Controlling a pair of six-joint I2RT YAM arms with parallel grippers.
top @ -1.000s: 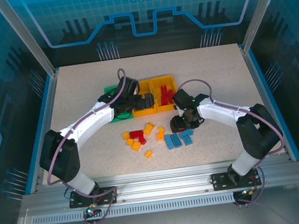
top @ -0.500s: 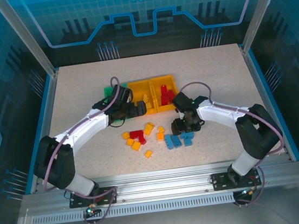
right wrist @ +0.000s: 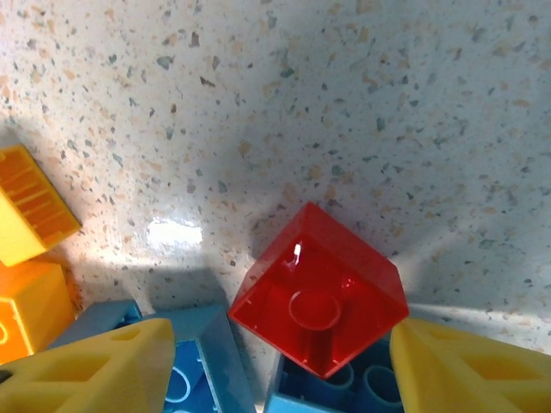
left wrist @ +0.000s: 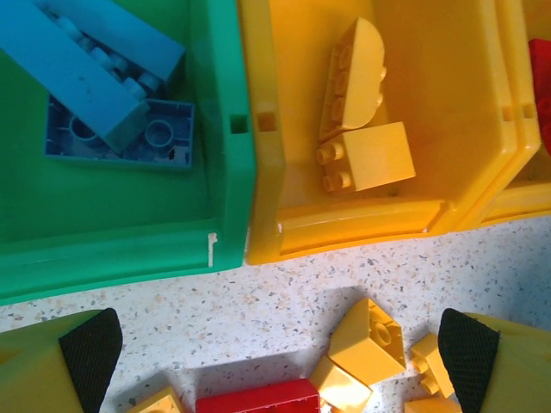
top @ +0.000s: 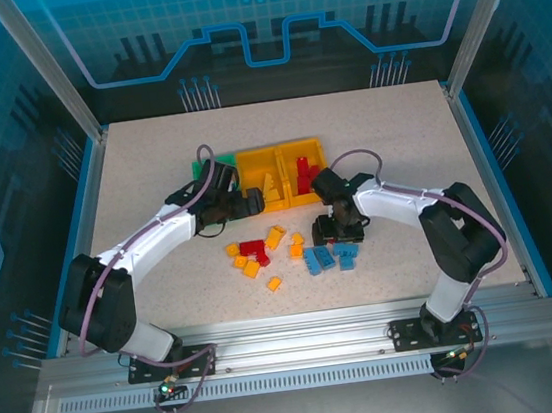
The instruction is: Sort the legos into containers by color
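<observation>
Three joined containers stand at mid-table: a green bin (top: 200,165) (left wrist: 129,241) holding blue legos (left wrist: 95,82), a middle yellow bin (top: 253,158) (left wrist: 344,228) holding yellow legos (left wrist: 366,155), and a right yellow bin (top: 306,145) with red legos (top: 305,174). Loose legos lie in front: red (top: 253,249), yellow (top: 275,237), blue (top: 318,259). My left gripper (top: 248,205) (left wrist: 280,344) hangs open just in front of the bins. My right gripper (top: 339,229) (right wrist: 284,344) is open astride an upturned red lego (right wrist: 314,288) resting on blue ones (right wrist: 344,387).
A lone yellow lego (top: 274,283) lies nearest the table's front edge. Blue rails (top: 74,241) border the speckled table on both sides, with bare tabletop behind the bins and to the far left and right.
My left gripper has drawn back from above the bins to the table just in front of them. The right gripper has shifted only slightly over the blue legos.
</observation>
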